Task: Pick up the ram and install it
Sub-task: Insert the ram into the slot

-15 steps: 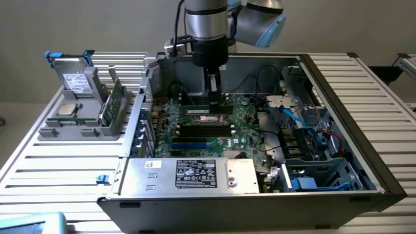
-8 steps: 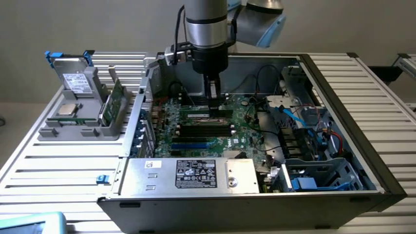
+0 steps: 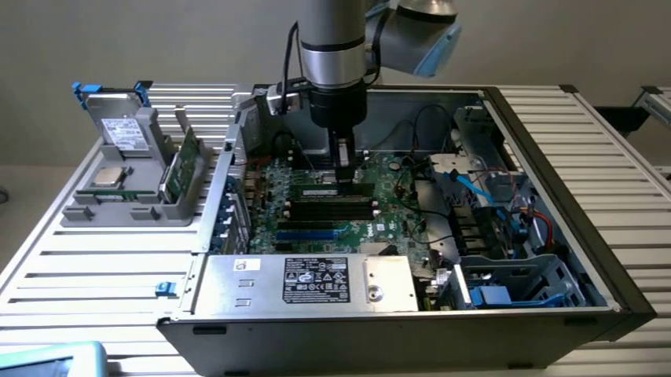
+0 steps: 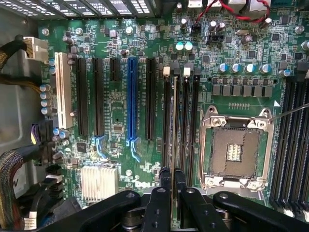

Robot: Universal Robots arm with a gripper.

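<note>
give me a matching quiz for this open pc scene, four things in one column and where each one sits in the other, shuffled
Things
1 gripper
2 silver chip
3 drive box
4 power supply

Places
a along the computer case's edge nearest the exterior camera, label up
b lying flat in the grey holder
c low over the motherboard
d leaning at the holder's far end, by the blue clips

Pairs: 1-c, 2-b, 3-d, 4-a
</note>
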